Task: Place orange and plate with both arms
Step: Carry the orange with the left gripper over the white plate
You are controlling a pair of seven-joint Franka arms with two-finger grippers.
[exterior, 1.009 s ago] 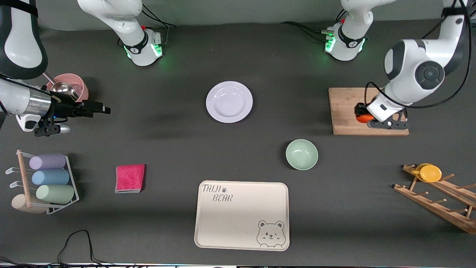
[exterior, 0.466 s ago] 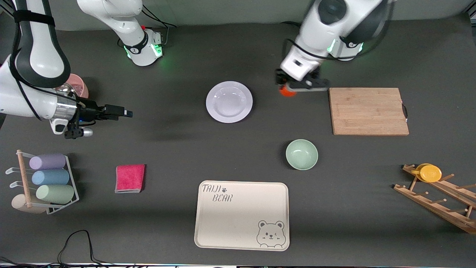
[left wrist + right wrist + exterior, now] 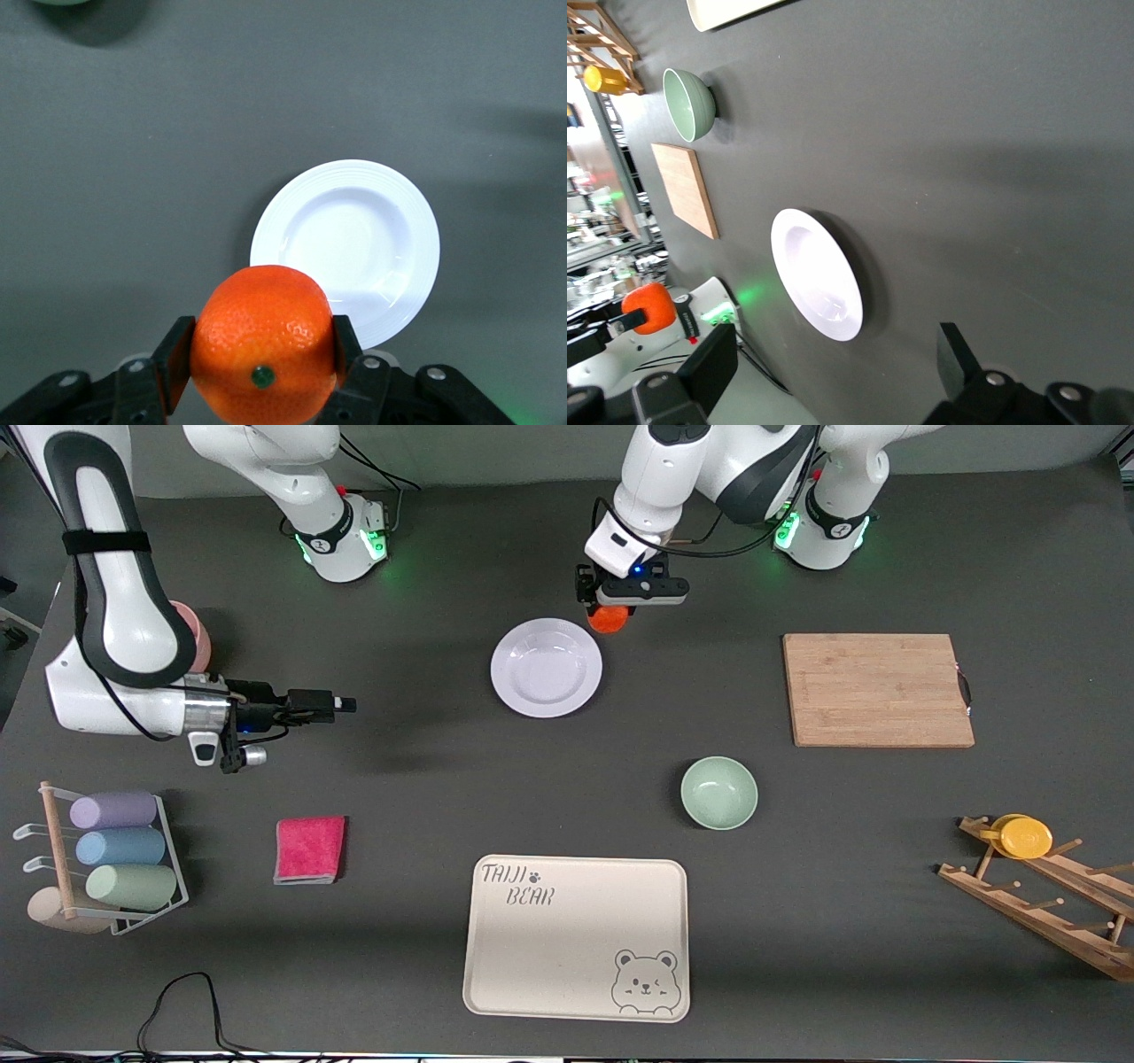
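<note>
Orange (image 3: 264, 341) sits clamped between my left gripper's (image 3: 609, 607) 2 fingers, up over bare table just beside the plate (image 3: 546, 667). My right gripper (image 3: 341, 705) hangs with fingers apart, well away toward its own end.

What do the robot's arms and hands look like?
Both arms are chunky white tubes with rounded joints and black bands. Each ends in a black two-fingered hand: the left hand and the right hand. Black cables trail from the bases, which glow green.
</note>
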